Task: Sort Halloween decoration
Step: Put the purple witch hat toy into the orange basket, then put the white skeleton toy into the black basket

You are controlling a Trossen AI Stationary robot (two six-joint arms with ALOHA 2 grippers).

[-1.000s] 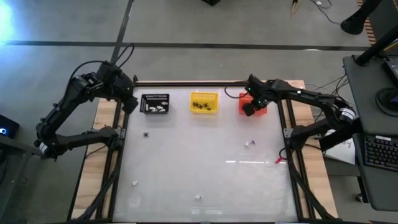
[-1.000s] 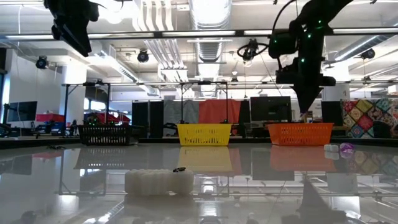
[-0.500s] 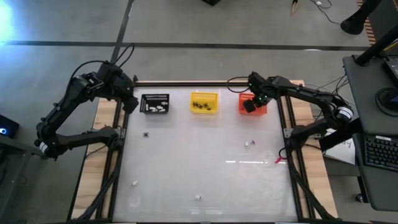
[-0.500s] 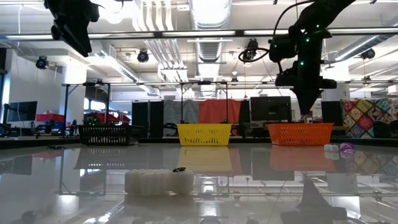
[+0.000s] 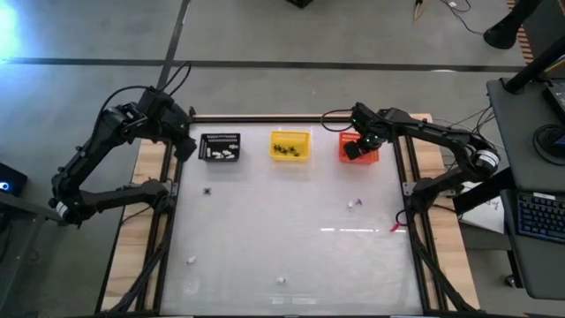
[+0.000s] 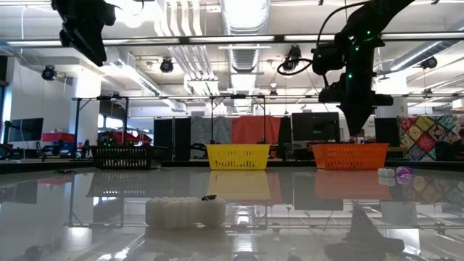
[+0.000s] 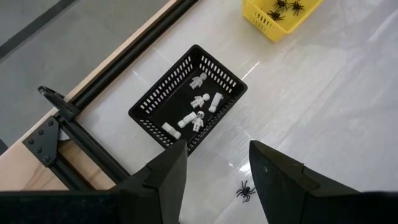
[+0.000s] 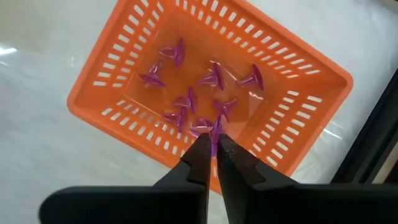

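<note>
My right gripper hangs over the orange basket at the table's far right, pointing down, shut on a purple bit. Several more purple bits lie on that basket's floor. My left gripper waits open, high over the far left, above the black basket with white bits. The yellow basket holds black spiders. A loose spider and white bits lie on the table. My right gripper pinches a purple bit between its two fingertips, coming from above and pointing down. The bit shows just past the tips, above the basket's near inner wall. Which part of the bit is pinched, I cannot tell.
A small white and purple piece lies right of the table's middle, and a pink bit lies by the right rail. Black frame rails run along the table's sides. The three baskets stand in a row along the far edge.
My right gripper has rolled a little about its own pointing line while staying over the orange basket. Its fingertips look equally close throughout.
</note>
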